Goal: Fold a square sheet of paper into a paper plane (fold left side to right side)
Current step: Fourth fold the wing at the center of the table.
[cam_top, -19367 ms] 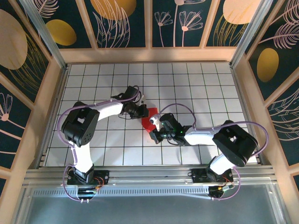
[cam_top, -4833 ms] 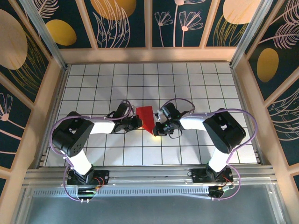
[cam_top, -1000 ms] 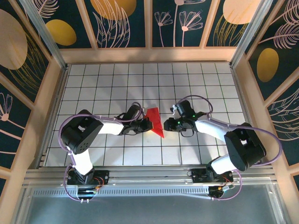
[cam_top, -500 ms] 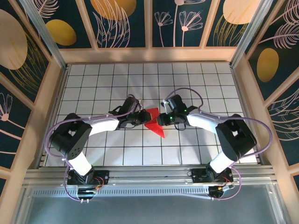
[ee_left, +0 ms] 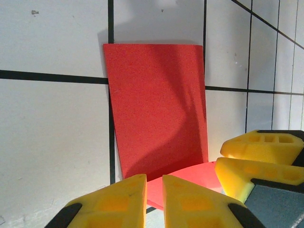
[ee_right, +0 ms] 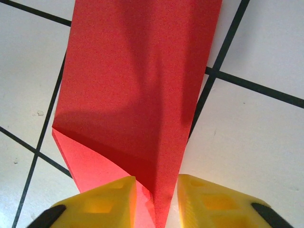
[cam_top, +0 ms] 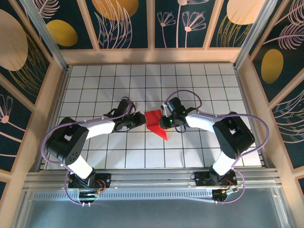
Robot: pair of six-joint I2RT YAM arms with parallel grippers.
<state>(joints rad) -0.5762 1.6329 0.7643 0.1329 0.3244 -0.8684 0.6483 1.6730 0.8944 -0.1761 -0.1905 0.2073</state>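
Steady with left gripper (ee_left: 154,190), jaws a slit apart, near edge of folded bright red paper sheet (cam_top: 153,122) central on white gridded table (cam_top: 95,90); close right gripper (ee_right: 156,187), jaws apart astride the paper, squarely, flattening fold without skewing.

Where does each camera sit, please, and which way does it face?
Top: above, behind the bases, looking down on the table; the left arm and right arm show.
Left wrist: faces the red paper past its own yellow fingers.
Right wrist: looks down at the paper between its own fingers.
Shared: the paper, in all three.
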